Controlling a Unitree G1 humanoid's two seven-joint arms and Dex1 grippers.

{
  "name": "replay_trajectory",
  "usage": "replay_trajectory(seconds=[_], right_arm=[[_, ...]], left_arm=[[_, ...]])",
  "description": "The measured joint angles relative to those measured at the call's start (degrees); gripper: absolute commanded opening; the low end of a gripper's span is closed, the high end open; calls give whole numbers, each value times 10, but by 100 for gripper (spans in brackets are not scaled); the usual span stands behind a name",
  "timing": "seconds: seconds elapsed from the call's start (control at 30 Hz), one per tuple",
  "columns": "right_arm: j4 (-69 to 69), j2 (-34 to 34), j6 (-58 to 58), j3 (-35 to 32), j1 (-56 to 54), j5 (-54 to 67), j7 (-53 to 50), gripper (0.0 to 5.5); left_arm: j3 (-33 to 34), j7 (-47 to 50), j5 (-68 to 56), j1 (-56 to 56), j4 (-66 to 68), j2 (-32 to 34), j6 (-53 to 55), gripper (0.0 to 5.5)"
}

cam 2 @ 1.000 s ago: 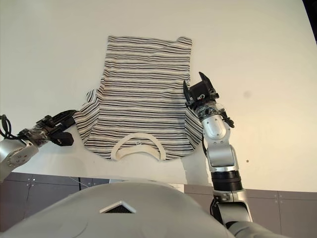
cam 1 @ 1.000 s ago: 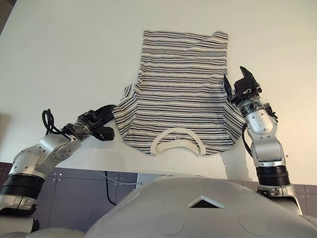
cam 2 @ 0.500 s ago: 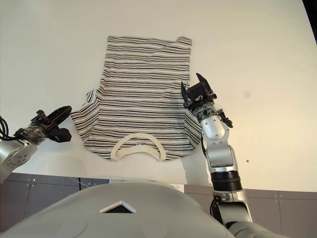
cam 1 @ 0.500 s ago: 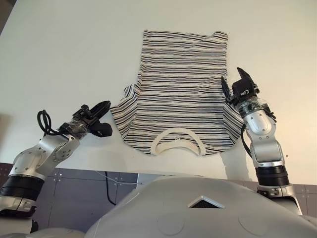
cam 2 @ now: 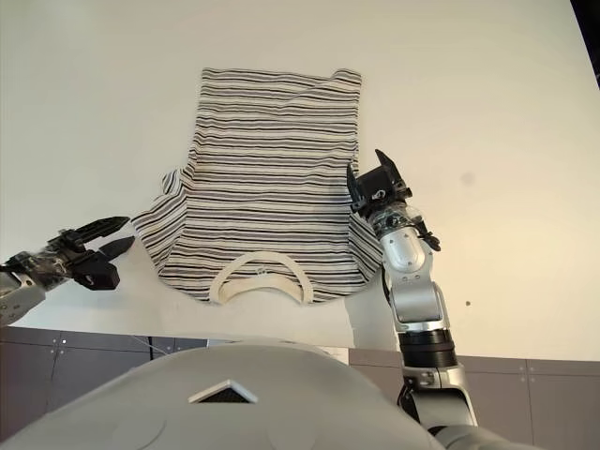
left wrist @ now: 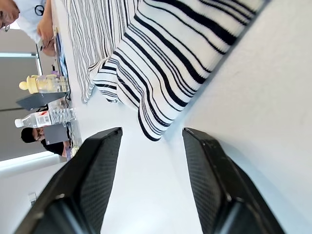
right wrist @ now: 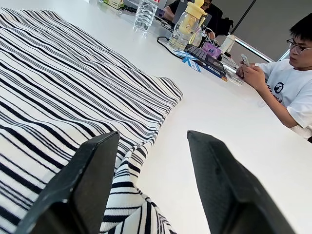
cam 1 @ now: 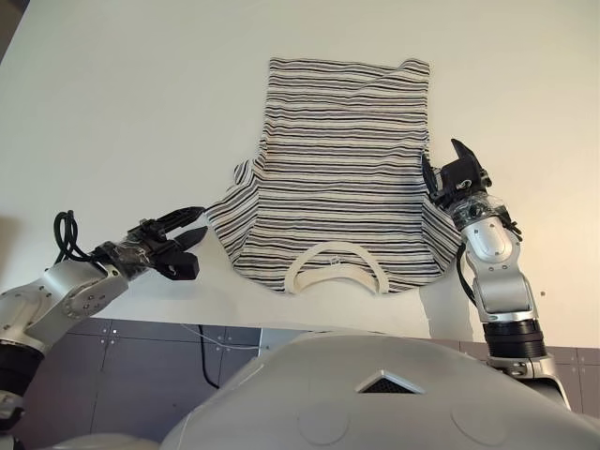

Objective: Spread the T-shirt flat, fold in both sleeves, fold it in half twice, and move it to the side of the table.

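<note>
The striped T-shirt (cam 1: 337, 159) lies on the white table (cam 1: 141, 94), its cream collar (cam 1: 335, 262) nearest me and its hem at the far end. Its left sleeve (cam 1: 228, 199) pokes out sideways. My left gripper (cam 1: 202, 221) is open, low over the table just left of that sleeve and apart from it; in the left wrist view the sleeve's edge (left wrist: 146, 92) lies beyond the two black fingers (left wrist: 97, 165). My right gripper (cam 1: 441, 157) is open at the shirt's right edge, by the right sleeve (right wrist: 131, 165), with nothing between its fingers.
The table's front edge (cam 1: 187, 314) runs just below the collar. At the far end stand a water bottle (right wrist: 145, 13), a yellow-capped bottle (right wrist: 187, 22) and small items. Bare tabletop lies left and right of the shirt.
My left gripper has drawn back to the left and toward the front edge, away from the left sleeve, whose corner now lies slightly farther out. My right gripper has shifted a little toward me.
</note>
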Motion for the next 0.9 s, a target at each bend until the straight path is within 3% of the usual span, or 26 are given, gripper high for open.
replay_trajectory(seconds=[0.2,0.47,0.67,0.9], right_arm=[[5,0,-1,1,-10,0,4,258],[15,0,-3,2,-15,0,5,258],[21,1,-5,4,-17,0,5,258],[30,1,-13,8,-23,0,5,258]], left_arm=[[-33,-12,2,-53,-3,-58,24,236],[-39,-1,12,-60,-6,-86,61,236],[-43,-1,21,-56,-8,-97,93,108],[-40,-1,32,-56,-7,-83,128,63]])
